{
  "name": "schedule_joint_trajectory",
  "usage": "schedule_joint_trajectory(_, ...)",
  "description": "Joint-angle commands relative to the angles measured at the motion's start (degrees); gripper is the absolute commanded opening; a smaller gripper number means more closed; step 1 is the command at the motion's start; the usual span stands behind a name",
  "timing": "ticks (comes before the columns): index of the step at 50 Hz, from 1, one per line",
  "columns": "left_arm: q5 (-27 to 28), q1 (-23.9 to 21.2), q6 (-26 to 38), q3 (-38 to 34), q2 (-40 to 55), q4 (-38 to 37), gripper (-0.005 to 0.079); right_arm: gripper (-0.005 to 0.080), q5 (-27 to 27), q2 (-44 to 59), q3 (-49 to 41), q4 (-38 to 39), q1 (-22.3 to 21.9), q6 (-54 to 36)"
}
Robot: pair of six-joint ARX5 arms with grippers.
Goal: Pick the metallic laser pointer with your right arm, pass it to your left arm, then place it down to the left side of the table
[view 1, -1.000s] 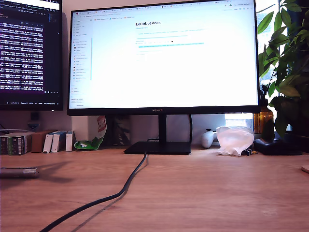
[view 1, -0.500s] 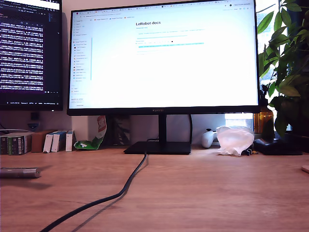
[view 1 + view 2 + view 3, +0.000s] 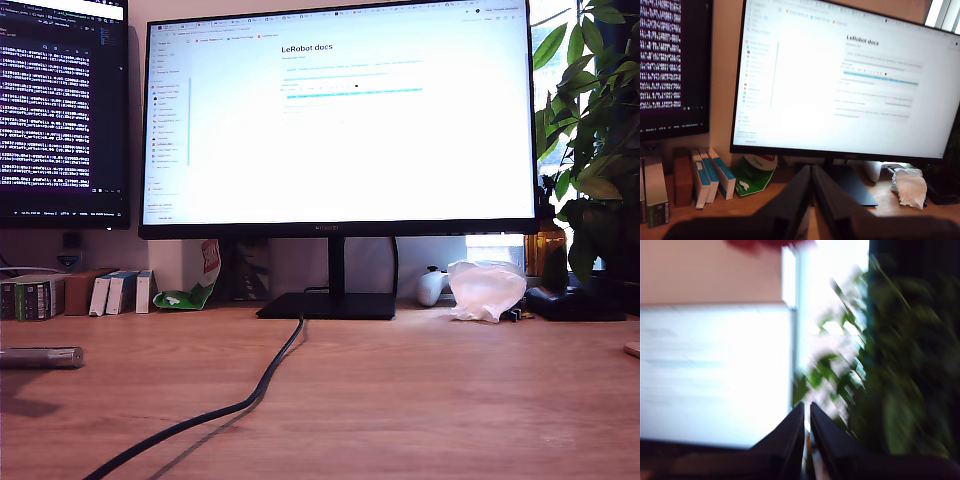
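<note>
One metallic laser pointer (image 3: 40,357) flat on table (image 3: 420,390), exterior view's left edge. Two grippers, my first gripper (image 3: 811,172) and my second gripper (image 3: 807,410), both pinched together, empty. One black cable (image 3: 255,395).

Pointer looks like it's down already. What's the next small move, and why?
Probably just hold both arms back. The metallic laser pointer lies flat on the table at the exterior view's left edge, and my first gripper and my second gripper are shut on nothing.

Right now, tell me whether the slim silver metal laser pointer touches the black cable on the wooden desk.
Apart. The exterior view shows the laser pointer at its left edge, with bare desk separating it from the cable.
</note>
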Motion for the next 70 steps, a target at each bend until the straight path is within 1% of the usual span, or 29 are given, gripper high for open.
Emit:
schedule_joint_trajectory(1, 0.4, 0.2, -0.2, -0.2, -1.8, 0.3, -0.0023, -0.0011, 0.5, -0.2, -0.8, -0.5, 0.1, 0.4)
schedule_joint_trajectory(7, 0.6, 0.2, -1.6, -0.1, -3.1, -0.5, -0.0023, -0.0011, 0.6, -0.2, -0.8, -1.3, 0.2, 0.4)
schedule_joint_trajectory(12, -0.2, 0.2, -1.3, -0.1, -3.8, -0.7, -0.0023, -0.0011, 1.1, -0.6, -0.8, -2.1, 0.1, 0.6)
schedule_joint_trajectory(17, -2.8, 0.2, 2.3, -0.2, -3.8, -1.8, -0.0023, -0.0011, 0.9, -0.6, -0.9, -2.1, 0.2, -1.9)
schedule_joint_trajectory(25, -2.9, 0.2, 5.9, -1.5, -4.7, -1.8, -0.0023, -0.0011, 0.5, -1.9, -2.2, -1.2, 0.1, -2.6)
schedule_joint_trajectory(34, -3.4, 0.2, 6.6, -6.1, -7.2, 1.4, -0.0024, -0.0011, 0.5, -7.0, -8.6, 4.3, 0.1, -1.9)
schedule_joint_trajectory(40, -3.6, 0.2, 8.6, -10.0, -9.6, 5.9, -0.0024, -0.0011, 0.5, -12.0, -13.6, 8.8, 0.1, -1.6)
schedule_joint_trajectory(45, -3.5, 0.1, 8.9, -13.1, -11.2, 8.8, -0.0024, -0.0011, 0.5, -15.3, -16.5, 9.7, 0.2, -1.0)
schedule_joint_trajectory(56, -5.1, 0.0, 9.0, -19.5, -13.6, 14.1, -0.0024, -0.0011, 0.0, -15.1, -22.0, 19.6, 0.2, -0.2)
schedule_joint_trajectory(65, -8.7, -0.2, 9.3, -23.0, -14.0, 14.9, -0.0023, -0.0011, 0.0, -15.1, -26.1, 20.7, 0.2, -0.7)
schedule_joint_trajectory(70, -10.0, -0.2, 10.6, -24.7, -14.0, 15.9, -0.0023, -0.0011, 0.0, -15.1, -28.9, 21.0, 0.2, -0.7)
